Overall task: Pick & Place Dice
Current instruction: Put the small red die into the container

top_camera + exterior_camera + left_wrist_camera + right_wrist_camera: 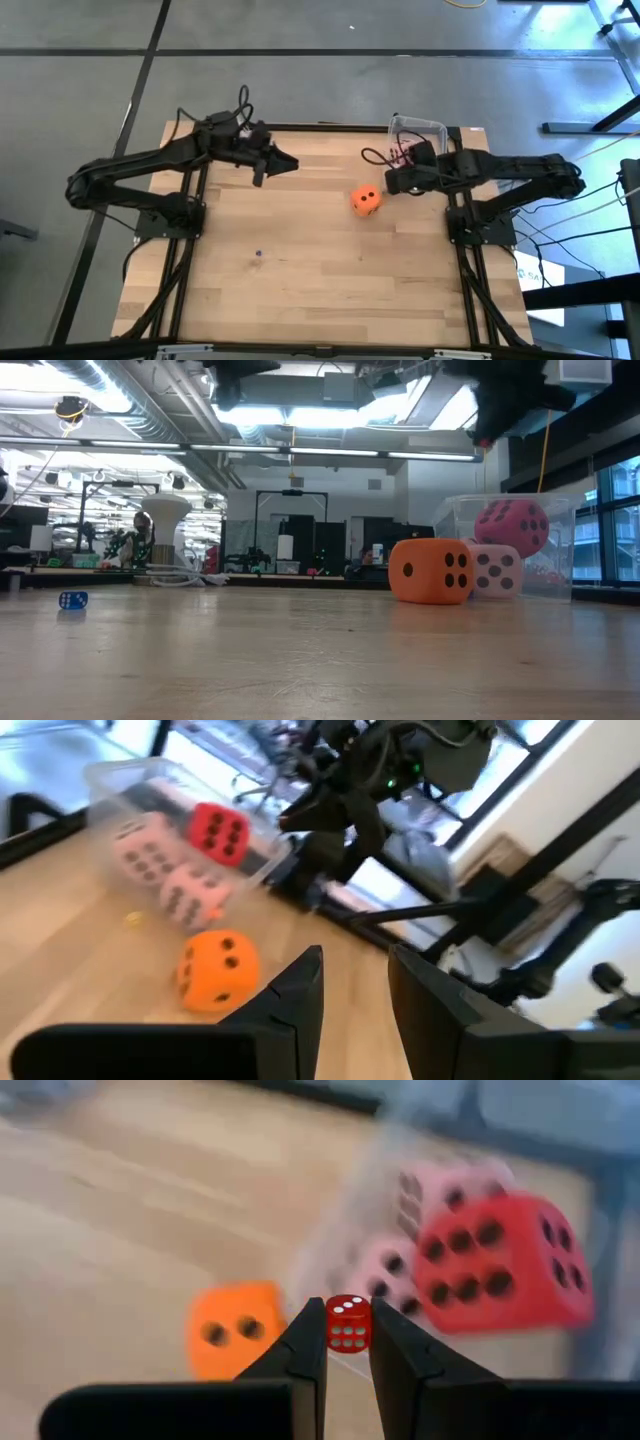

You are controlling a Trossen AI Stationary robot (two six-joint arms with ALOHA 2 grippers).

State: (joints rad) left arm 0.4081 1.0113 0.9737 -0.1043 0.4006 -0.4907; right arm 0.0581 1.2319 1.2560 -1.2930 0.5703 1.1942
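High view looks straight down, far off, covering the whole table [300,270] and both arms. Low view sits at tabletop level, facing level across into the room. Left wrist view faces across the table toward the other arm. Right wrist view sits close, angled down. All four share the orange die [366,200] [431,571] [217,970] [229,1330].

Both arms up over table's far half, grippers pointing inward.

L arm reaches in from left edge, elbow bent; left gripper [285,163] w/ fingers [300,995] apart, nothing between. R arm comes from right edge, forearm approx. level; right gripper [348,1342] fingers pinched onto small red die [348,1323], held off the table.
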